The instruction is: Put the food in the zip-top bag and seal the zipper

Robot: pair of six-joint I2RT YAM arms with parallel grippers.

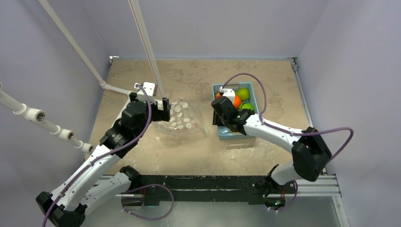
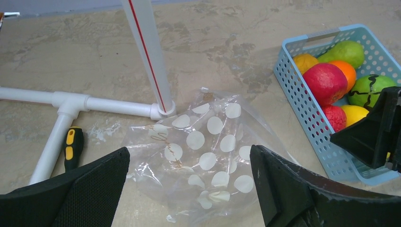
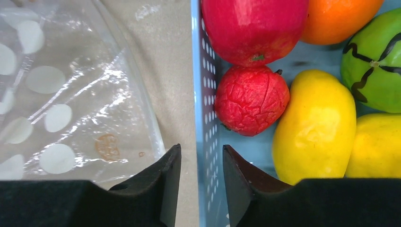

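Observation:
The zip-top bag (image 1: 182,119) lies flat and crumpled on the table, clear with white dots (image 2: 203,151). I cannot pick out its zipper among the creases. The food sits in a light-blue basket (image 1: 230,85): a big red fruit (image 3: 255,28), a wrinkled red one (image 3: 250,99), a yellow one (image 3: 314,125), an orange one (image 3: 338,19) and a green one (image 3: 373,71). My left gripper (image 2: 189,156) hovers wide open over the bag's left edge, holding nothing. My right gripper (image 3: 201,149) is open, its jaws standing either side of the basket's left wall (image 3: 205,94) with a gap on each side.
A white pipe frame with a red-striped upright (image 2: 149,56) stands just behind the bag. A screwdriver with a yellow and black handle (image 2: 71,146) lies beside the pipe at the left. The basket sits just right of the bag. Walls close in the table on three sides.

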